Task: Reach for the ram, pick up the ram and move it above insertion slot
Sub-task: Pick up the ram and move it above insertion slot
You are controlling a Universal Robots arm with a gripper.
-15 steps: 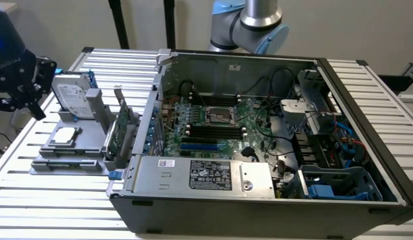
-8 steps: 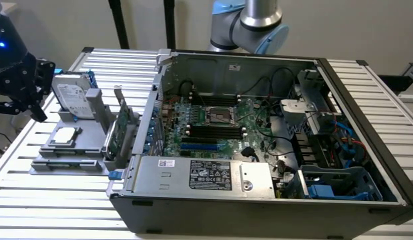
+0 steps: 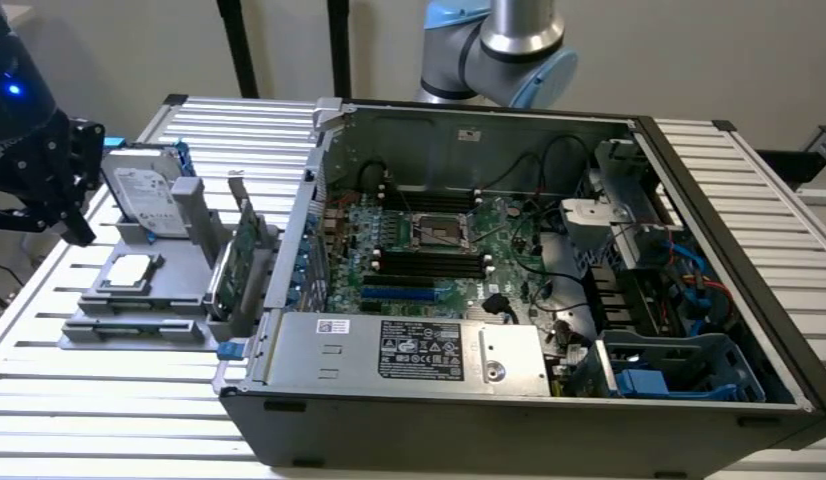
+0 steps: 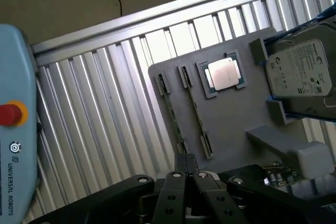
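Arm (image 3: 517, 42): silver tubular joint with pale-blue caps; gripper (image 4: 187, 162) matt black, angular linkage, small silver pivot screws (image 4: 139, 180); blue light (image 3: 13, 90) on black wrist housing

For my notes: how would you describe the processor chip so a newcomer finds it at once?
Beside the open computer case, on the exterior view's left, a grey parts tray lies on the slatted table. The processor chip lies flat in it: small, square, silver-topped, unlike the bigger labelled hard drive propped up beyond it.
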